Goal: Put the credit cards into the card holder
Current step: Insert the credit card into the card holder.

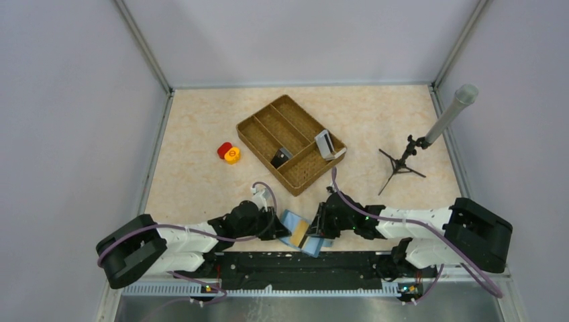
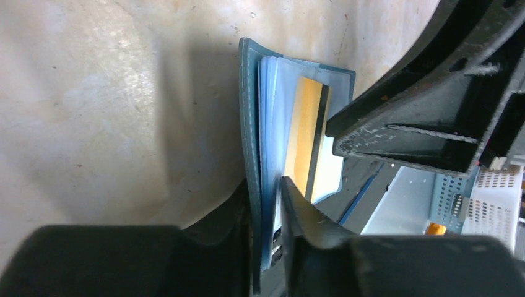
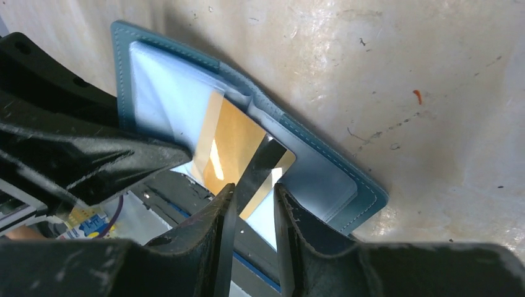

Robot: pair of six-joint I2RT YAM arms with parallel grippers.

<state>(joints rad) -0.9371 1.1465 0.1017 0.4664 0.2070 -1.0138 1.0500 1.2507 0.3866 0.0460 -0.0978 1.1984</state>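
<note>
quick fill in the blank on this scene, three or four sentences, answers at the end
1. The card tucked in the card holder is ____ with a black stripe.
2. The left end effector is shut on the edge of the ____.
3. In the top view, the red and yellow pieces lie to the ____ of the woven tray.
4. The tripod stands to the ____ of that tray.
Missing words: tan; card holder; left; right

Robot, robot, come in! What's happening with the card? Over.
Left gripper clamped on card holder. Right gripper around tan card, grip unclear. Card looks partly tucked in. Nothing blocking.
</note>
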